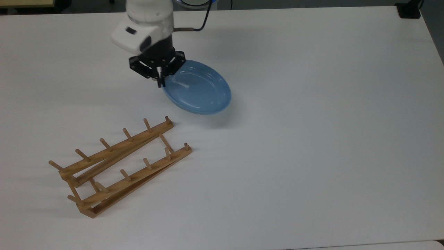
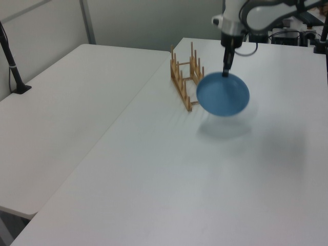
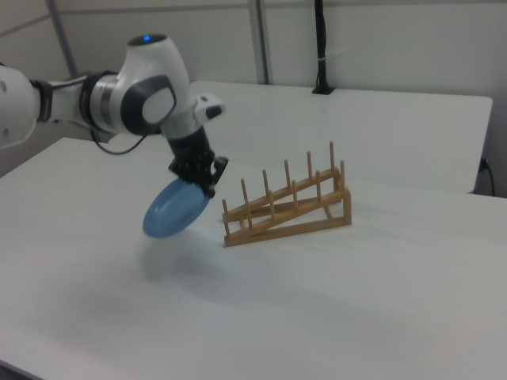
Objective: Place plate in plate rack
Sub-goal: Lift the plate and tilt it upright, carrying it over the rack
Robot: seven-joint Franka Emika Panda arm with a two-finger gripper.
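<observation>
The light-blue plate (image 1: 197, 87) (image 2: 223, 95) (image 3: 174, 208) hangs tilted in the air above the white table, its shadow below it. My gripper (image 1: 160, 82) (image 2: 225, 70) (image 3: 207, 188) is shut on the plate's rim, at the edge nearest the arm. The wooden plate rack (image 1: 119, 166) (image 2: 188, 79) (image 3: 287, 206) stands on the table with its two rows of upright pegs bare. In the right view the plate hangs just left of the rack's low end; in the top view it is above and right of the rack.
The white table (image 1: 312, 139) stretches wide to the top view's right. A second white table (image 2: 66, 102) adjoins at the left view's left, with a black post (image 2: 10, 56) on it. A black cable (image 1: 194, 27) trails from the arm.
</observation>
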